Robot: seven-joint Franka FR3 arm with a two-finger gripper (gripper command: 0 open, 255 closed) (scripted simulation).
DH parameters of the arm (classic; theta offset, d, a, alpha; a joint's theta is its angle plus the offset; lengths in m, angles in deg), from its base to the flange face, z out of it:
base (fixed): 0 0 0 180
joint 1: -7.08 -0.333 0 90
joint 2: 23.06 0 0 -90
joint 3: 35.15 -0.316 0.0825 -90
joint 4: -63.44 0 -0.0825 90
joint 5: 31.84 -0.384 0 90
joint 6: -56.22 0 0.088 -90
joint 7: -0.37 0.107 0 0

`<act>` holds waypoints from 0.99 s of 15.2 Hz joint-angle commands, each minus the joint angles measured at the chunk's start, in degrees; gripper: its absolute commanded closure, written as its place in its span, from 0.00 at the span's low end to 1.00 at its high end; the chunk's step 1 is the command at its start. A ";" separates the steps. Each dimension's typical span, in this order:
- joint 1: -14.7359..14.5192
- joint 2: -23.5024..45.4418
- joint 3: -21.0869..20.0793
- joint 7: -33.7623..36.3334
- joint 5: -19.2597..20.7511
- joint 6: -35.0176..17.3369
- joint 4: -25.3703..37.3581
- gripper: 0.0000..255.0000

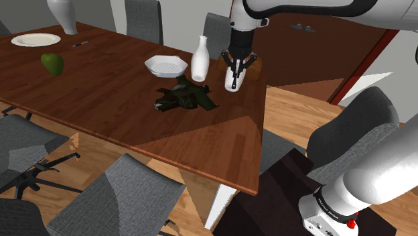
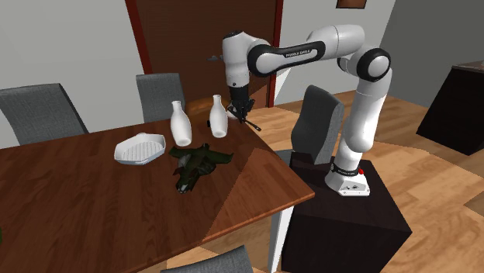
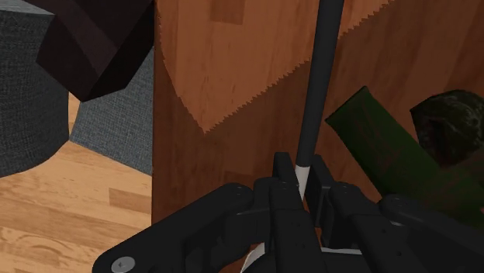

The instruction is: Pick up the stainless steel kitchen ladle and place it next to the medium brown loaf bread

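Observation:
My black gripper point(image 3: 304, 186) is shut on the ladle point(image 3: 318, 77), a thin dark rod with a white end clasped between the fingers. The rod runs away from the fingers over the brown table point(image 3: 233, 93). In the second exterior view the gripper point(image 2: 242, 111) hangs over the table's far corner near the arm, and the ladle's handle point(image 2: 254, 123) sticks out of it toward the table edge. In the shoulder view the gripper point(image 1: 237, 70) points down in front of a white shape that it partly hides.
Two white bottles point(image 2: 180, 122) point(image 2: 219, 116) stand close beside the gripper. A white bowl point(image 1: 165, 64) and a dark green toy plane point(image 1: 184, 97) lie near them. Farther off are a green fruit point(image 1: 52, 64), a plate point(image 1: 35, 39) and a white vase point(image 1: 63, 13). Grey chairs point(image 1: 114, 201) ring the table.

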 commanded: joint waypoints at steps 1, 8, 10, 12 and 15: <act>1.30 0.60 1.26 -2.59 0.45 0.02 0.76 1.00; 5.49 4.78 5.16 -10.62 2.45 0.27 5.69 1.00; 6.60 6.48 6.17 -12.78 3.06 0.54 7.81 1.00; 7.65 8.41 7.13 -14.89 3.68 0.93 10.29 1.00; 9.15 11.77 8.47 -17.99 4.60 1.79 14.76 1.00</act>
